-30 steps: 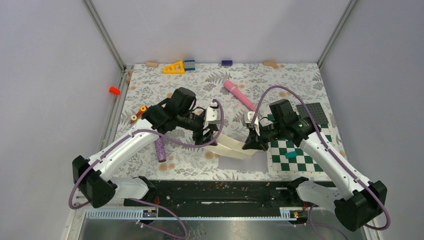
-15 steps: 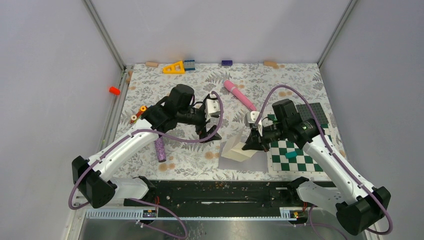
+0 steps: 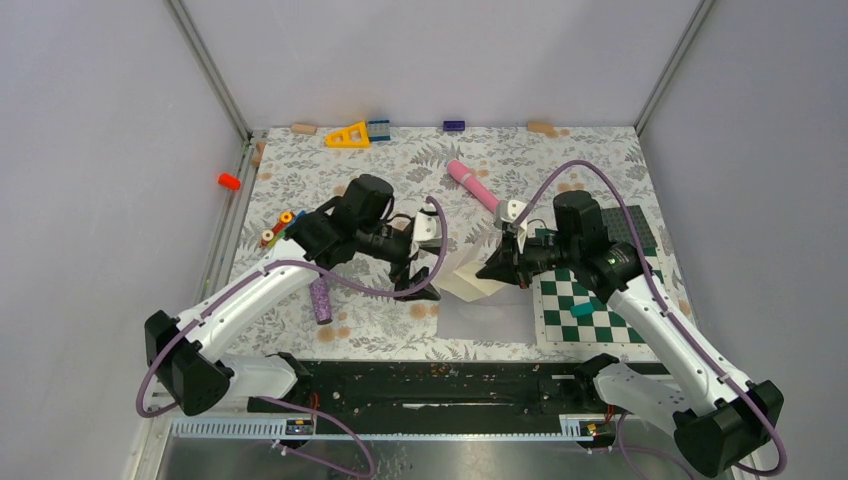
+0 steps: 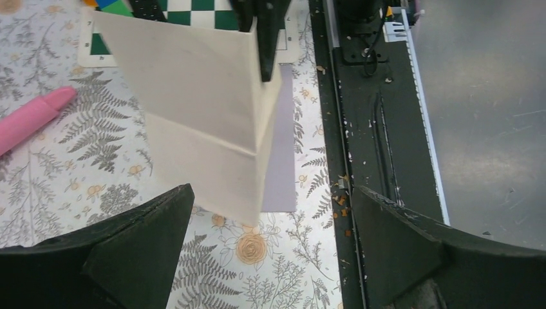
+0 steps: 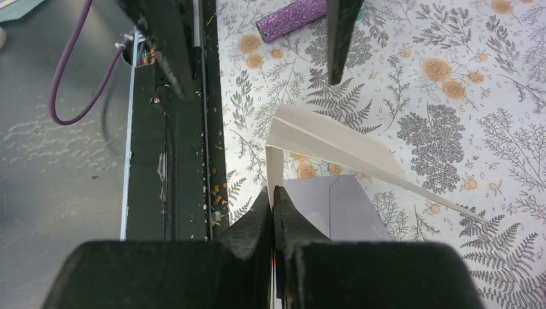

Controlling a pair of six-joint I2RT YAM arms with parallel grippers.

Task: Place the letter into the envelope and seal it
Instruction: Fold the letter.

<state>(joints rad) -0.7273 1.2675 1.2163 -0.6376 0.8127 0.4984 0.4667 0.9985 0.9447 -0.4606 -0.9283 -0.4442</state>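
The letter (image 5: 328,138), a folded cream sheet, is pinched at one edge by the right fingers (image 5: 293,222), clamped tight and holding it tilted above the desk (image 3: 330,170). The left fingers (image 4: 138,241) are spread wide just beside it, gripping nothing. Below lies the envelope (image 3: 490,322), flat beside the checkerboard mat (image 3: 590,325), seemingly with nothing in it, so I judge that both inserting and sealing are left. I can read no writing anywhere.

The folded cream letter (image 4: 199,109) hangs pinched by the right gripper (image 4: 263,64) over the envelope (image 4: 281,161), the left gripper (image 4: 270,191) gaping.
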